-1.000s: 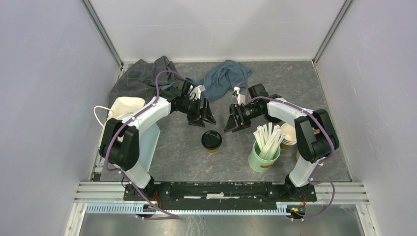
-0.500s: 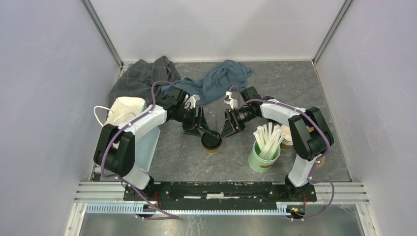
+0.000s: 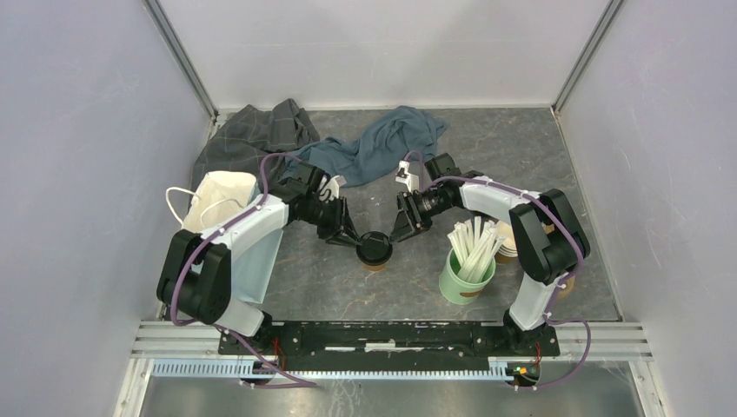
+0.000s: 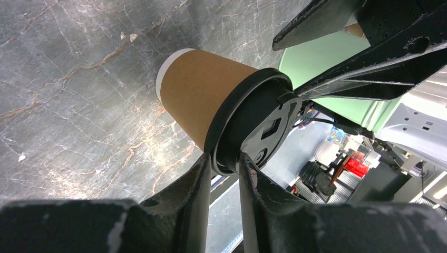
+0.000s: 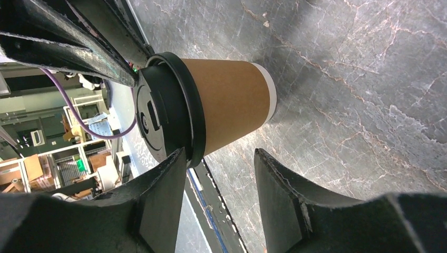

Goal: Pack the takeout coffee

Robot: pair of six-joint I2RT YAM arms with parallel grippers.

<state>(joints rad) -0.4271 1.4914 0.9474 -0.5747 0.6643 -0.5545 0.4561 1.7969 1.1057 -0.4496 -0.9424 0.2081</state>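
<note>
Right, biggest first. The grey marbled table (image 3: 521, 156) carries a dark checked cloth (image 3: 252, 139) and a crumpled blue-grey cloth (image 3: 382, 143), both well beyond the pale green cup of wooden stirrers (image 3: 465, 278), which I use as my marker. A white paper carrier bag with loop handles (image 3: 217, 195) stands well apart from that green cup, on its left-arm side; I take it for the packing target. A stack of lidless cream-lined cups (image 3: 508, 243) sits just beside the green cup, partly hidden by the right arm.

The small brown kraft cup with a black sip lid (image 3: 375, 248) stands upright near the green cup on its left-arm side, not touching it. I judge it light, with a paper wall soft enough to dent and a lid that is only pressed on. I would grip it gently around the wall just under the lid rim.

My left gripper (image 4: 224, 158) has its fingers drawn to a thin slit with the lid rim at that slit; whether it pinches I cannot tell. My right gripper (image 5: 219, 153) has its fingers parted and holds nothing, with one tip at the lid rim.

Bare table runs from the green cup toward the bag, which leaves room for the carry. The stirrers stick up close by the right arm, a likely snag.
</note>
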